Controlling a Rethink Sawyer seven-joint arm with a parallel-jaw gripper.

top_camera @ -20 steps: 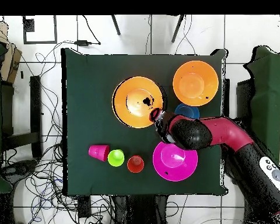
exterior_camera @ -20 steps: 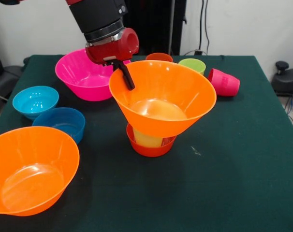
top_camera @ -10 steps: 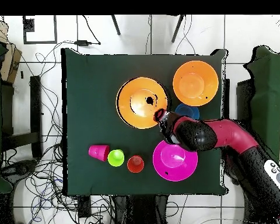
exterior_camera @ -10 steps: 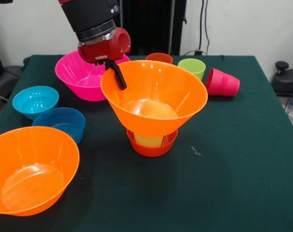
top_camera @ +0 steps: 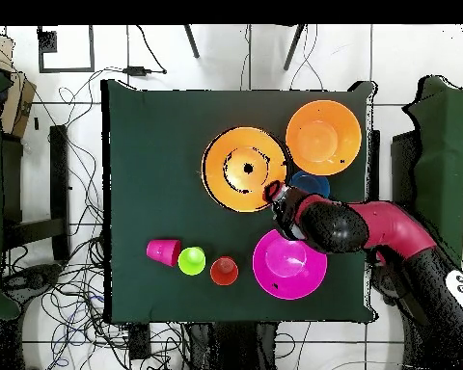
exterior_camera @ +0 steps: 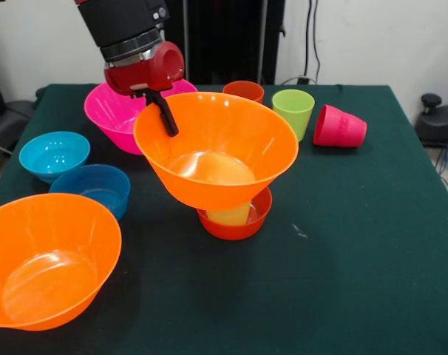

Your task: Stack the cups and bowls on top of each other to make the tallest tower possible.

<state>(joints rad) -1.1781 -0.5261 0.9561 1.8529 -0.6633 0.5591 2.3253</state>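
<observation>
My gripper (exterior_camera: 165, 120) is shut on the far-left rim of a large orange bowl (exterior_camera: 224, 159) and holds it over a small red-orange bowl (exterior_camera: 242, 222) with the pale yellow cup (exterior_camera: 230, 215) standing in it. The held bowl sits off-centre to the left of the cup; I cannot tell whether they touch. In the overhead view the gripper (top_camera: 273, 193) is at the edge of the held bowl (top_camera: 231, 164). The orange cup (exterior_camera: 244, 89) and lime green cup (exterior_camera: 293, 111) stand at the back. The red-pink cup (exterior_camera: 341, 126) lies on its side.
The magenta bowl (exterior_camera: 114, 112) is behind the gripper. The light blue bowl (exterior_camera: 54, 154) and darker blue bowl (exterior_camera: 97, 188) sit at the left. The second large orange bowl (exterior_camera: 50, 259) is at the front left. The table's right side holds nothing else.
The gripper has carried the large orange bowl leftward in the front view, so it now sits off-centre over the yellow cup. Nothing else has moved.
</observation>
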